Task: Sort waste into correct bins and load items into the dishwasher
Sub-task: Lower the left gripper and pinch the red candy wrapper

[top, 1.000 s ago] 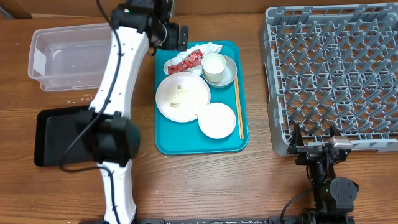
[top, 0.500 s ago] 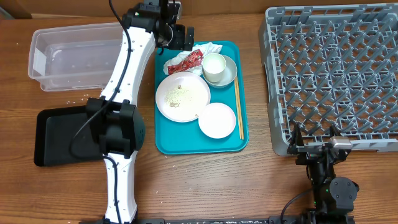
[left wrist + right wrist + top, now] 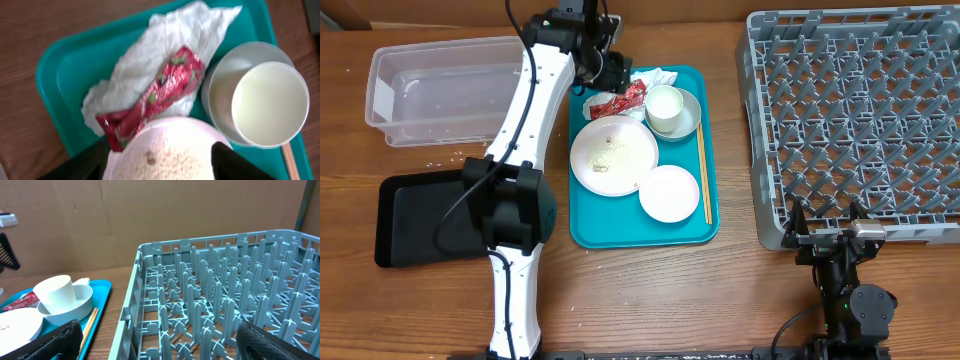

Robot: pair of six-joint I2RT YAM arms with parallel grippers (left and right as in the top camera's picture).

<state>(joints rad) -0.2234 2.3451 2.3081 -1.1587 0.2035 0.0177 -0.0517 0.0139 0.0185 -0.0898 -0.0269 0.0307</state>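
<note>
A red snack wrapper lies on a crumpled white napkin at the back of a teal serving tray. My left gripper is open and hovers just above the wrapper and napkin, with its fingers behind the rice-strewn plate. A white cup sits in a bowl. A plate with rice, a smaller plate and chopsticks lie on the tray. My right gripper is open and empty at the grey dish rack's front edge.
A clear plastic tub stands at the back left, and a black tray in front of it. Loose rice grains lie on the wood between them. The right wrist view shows the rack, cup and chopsticks.
My left gripper has moved right and down, from the tray's back left corner to over the wrapper. The right arm has not moved.
</note>
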